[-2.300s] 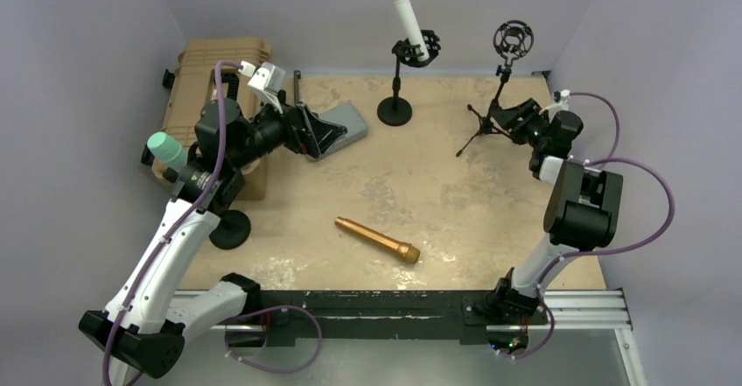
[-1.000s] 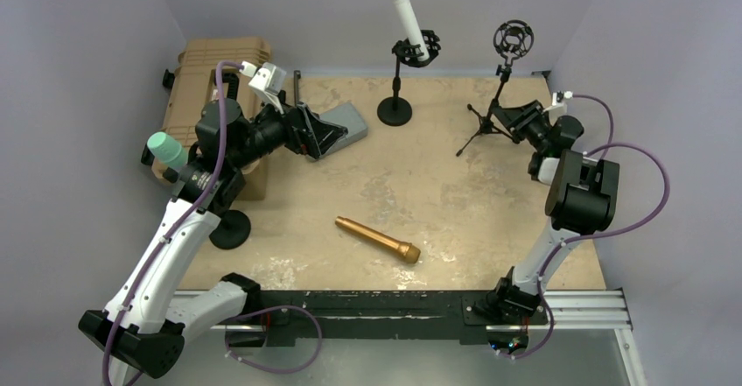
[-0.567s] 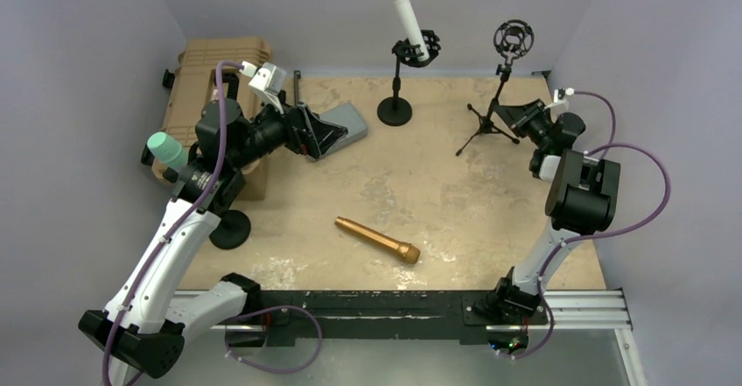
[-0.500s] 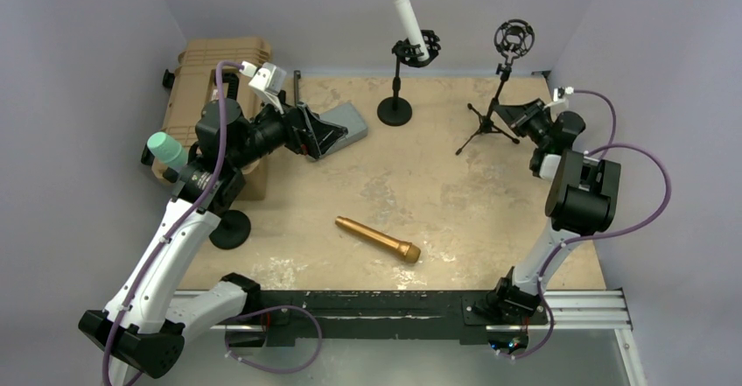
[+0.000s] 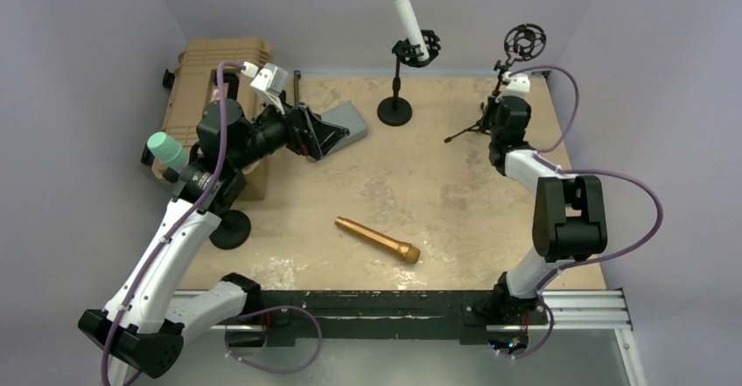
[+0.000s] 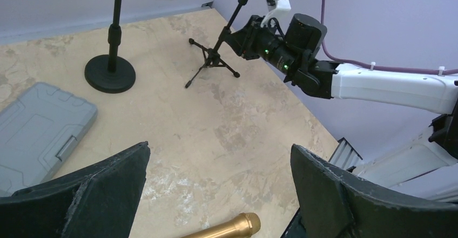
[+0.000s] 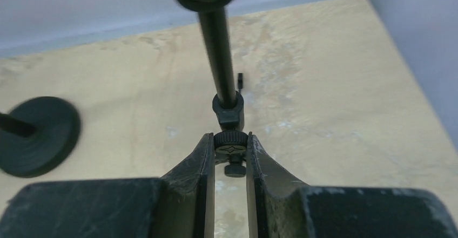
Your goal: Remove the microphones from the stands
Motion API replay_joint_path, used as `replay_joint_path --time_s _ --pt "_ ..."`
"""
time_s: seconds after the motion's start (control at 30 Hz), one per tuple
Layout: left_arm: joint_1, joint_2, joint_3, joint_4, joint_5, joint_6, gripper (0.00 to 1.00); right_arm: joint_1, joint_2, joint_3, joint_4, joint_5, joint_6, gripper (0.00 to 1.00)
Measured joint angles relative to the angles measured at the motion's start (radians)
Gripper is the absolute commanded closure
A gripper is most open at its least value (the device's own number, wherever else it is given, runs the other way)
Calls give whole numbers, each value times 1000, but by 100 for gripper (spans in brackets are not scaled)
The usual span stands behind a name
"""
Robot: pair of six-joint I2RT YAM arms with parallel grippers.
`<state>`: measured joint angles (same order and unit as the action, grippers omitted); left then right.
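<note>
Now right gripper [image 7: 231, 147] pinching knurled collar of tripod stand [image 7: 219, 60], far right of table [image 5: 455, 202]; left gripper [image 6: 219, 150] spread wide, empty, above it. White microphone [image 5: 404, 11] tilted in clip of round-base stand [image 5: 395, 108], back centre; gold microphone [image 5: 376, 239] lying loose mid-table

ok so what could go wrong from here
The right hand is shut on the thin tripod stand low on its pole; pulling could tip or drag it. Its mount looks empty, while the white microphone sits in the round-base stand, so this grip may not help the task.
</note>
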<state>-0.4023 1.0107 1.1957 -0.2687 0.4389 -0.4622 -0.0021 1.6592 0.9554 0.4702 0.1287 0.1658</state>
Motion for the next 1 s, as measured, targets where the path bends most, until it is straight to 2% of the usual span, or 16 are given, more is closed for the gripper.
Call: replay_joint_path --time_s 0.23,0.33,0.43,0.5,0.63,0.73,0.87,1.0 --pt "-11 0 0 0 0 0 0 182 60 44 5 465 -280 100" --pt "-11 0 0 0 0 0 0 227 103 79 10 585 -367 100" --pt "-12 0 0 0 0 0 0 256 117 90 6 654 -431 95" --pt "-12 0 0 0 0 0 0 264 117 95 -10 671 -449 87" --pt "-13 0 0 0 0 0 0 271 117 113 -50 678 -467 60" --pt "-13 0 0 0 0 0 0 273 114 130 -112 663 -445 46" --pt "-13 0 0 0 0 0 0 274 54 131 -220 555 -348 35" --pt "-13 0 0 0 0 0 0 255 -83 115 -264 397 -204 33"
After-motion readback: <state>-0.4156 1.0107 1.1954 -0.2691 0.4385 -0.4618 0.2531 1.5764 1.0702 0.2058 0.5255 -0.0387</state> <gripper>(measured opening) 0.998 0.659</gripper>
